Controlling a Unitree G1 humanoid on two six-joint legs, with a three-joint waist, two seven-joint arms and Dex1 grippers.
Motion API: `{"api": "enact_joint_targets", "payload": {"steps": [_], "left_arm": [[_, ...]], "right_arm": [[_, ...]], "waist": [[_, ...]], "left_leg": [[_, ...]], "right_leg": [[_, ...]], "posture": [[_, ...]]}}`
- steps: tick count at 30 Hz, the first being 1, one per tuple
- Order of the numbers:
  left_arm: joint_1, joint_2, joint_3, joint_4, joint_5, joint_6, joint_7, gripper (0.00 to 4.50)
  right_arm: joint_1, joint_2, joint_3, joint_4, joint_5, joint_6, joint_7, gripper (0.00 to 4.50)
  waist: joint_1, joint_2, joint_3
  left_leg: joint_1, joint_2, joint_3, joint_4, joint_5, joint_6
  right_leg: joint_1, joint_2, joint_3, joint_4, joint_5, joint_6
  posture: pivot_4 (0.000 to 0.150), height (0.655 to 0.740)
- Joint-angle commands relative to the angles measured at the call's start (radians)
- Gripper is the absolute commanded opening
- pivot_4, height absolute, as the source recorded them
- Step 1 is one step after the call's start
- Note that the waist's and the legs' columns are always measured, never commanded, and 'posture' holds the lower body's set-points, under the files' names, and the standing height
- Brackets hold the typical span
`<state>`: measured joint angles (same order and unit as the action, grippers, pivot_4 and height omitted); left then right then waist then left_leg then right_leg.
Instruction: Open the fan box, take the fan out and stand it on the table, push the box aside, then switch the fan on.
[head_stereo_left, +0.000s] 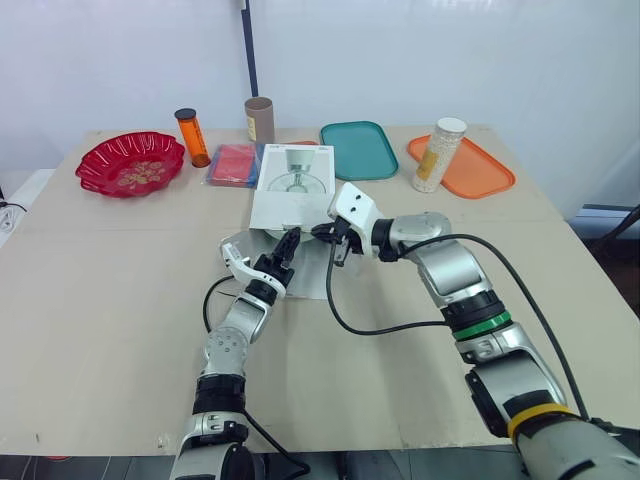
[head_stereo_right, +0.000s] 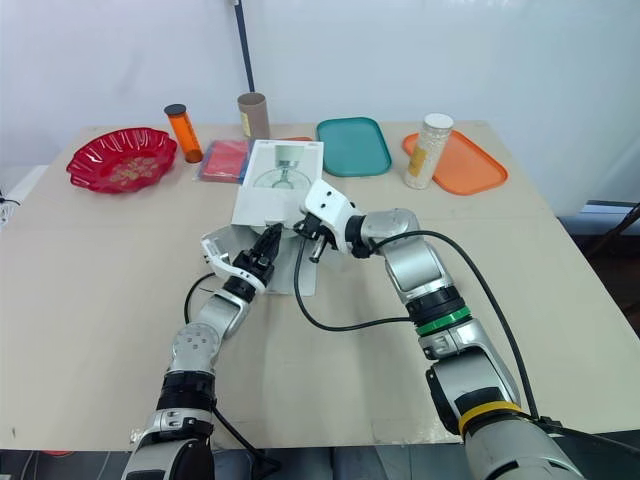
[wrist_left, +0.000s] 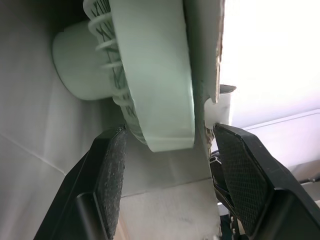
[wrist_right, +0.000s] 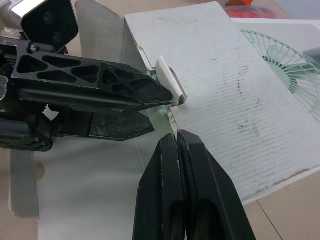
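So I'm at the take-the-fan-out bit. The box (head_stereo_left: 292, 195) lies flat in the middle of the counter (head_stereo_left: 120, 300), open end facing me, flaps folded out. The fan (wrist_left: 155, 75) is inside it, with just a bit of its pale green rim poking out at the mouth.

My left gripper (head_stereo_left: 287, 245) is poked into the opening, jaws spread either side of that rim. It looks like one finger (wrist_left: 112, 170) is inside next to the grille and the other is out past the cardboard wall, though I can't tell for sure. The right gripper (wrist_right: 178, 140) sits just beside the mouth, jaws pressed together, pinching nothing.

How I'd play it: get both left fingers inside the cardboard before closing, or I'll clamp box and fan together; grab the solid rim, not the thin grille; press the closed right gripper down on the box top so the box can't slide along; then pull slow and straight back along the counter, no lifting until the fan is out past the flaps.
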<state>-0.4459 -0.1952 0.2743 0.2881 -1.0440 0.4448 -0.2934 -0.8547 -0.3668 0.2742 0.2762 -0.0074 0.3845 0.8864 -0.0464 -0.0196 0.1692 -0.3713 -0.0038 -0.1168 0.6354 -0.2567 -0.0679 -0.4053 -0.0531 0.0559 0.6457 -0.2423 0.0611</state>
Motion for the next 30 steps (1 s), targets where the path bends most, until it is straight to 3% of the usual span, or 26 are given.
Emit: {"api": "enact_joint_targets", "payload": {"steps": [1,10,11,14,30], "left_arm": [[-0.007,-0.06,0.002,-0.01,-0.009,-0.007,-0.015,2.94],[-0.013,-0.06,0.012,0.024,-0.003,-0.022,-0.007,2.94],[-0.014,-0.059,0.013,0.027,-0.002,-0.024,-0.008,2.44],[-0.013,-0.057,0.009,0.029,0.002,-0.024,-0.01,1.6],[0.062,-0.044,-0.013,-0.074,-0.018,0.058,0.04,1.6]], "right_arm": [[0.007,-0.01,0.0,-0.026,-0.007,-0.002,-0.002,0.0],[0.011,-0.011,-0.003,-0.031,-0.011,0.0,-0.002,0.0],[0.011,-0.011,-0.003,-0.031,-0.011,0.001,-0.002,0.0],[0.012,-0.013,-0.003,-0.032,-0.012,0.0,-0.001,0.0],[0.016,-0.006,-0.004,-0.028,-0.012,0.004,-0.013,0.0]], "waist": [[0.0,0.0,0.0],[0.0,0.0,0.0],[0.0,0.0,0.0],[0.0,0.0,0.0],[-0.001,0.0,0.0]], "left_leg": [[0.0,0.0,0.0,0.0,0.0,0.0],[0.0,0.0,0.0,0.0,0.0,0.0],[0.0,0.0,0.0,0.0,0.0,0.0],[0.0,0.0,0.0,0.0,0.0,0.0],[0.0,0.0,0.0,0.0,0.0,0.0]], "right_leg": [[0.0,0.0,0.0,0.0,0.0,0.0],[-0.001,0.0,0.0,0.0,0.0,0.0],[-0.001,0.0,0.0,0.0,0.0,0.0],[-0.001,0.0,0.0,0.0,0.0,0.0],[-0.001,0.0,0.0,0.0,0.0,0.0]], "posture": [[0.15,0.74],[0.15,0.74],[0.15,0.74],[0.15,0.74],[0.15,0.74]]}}
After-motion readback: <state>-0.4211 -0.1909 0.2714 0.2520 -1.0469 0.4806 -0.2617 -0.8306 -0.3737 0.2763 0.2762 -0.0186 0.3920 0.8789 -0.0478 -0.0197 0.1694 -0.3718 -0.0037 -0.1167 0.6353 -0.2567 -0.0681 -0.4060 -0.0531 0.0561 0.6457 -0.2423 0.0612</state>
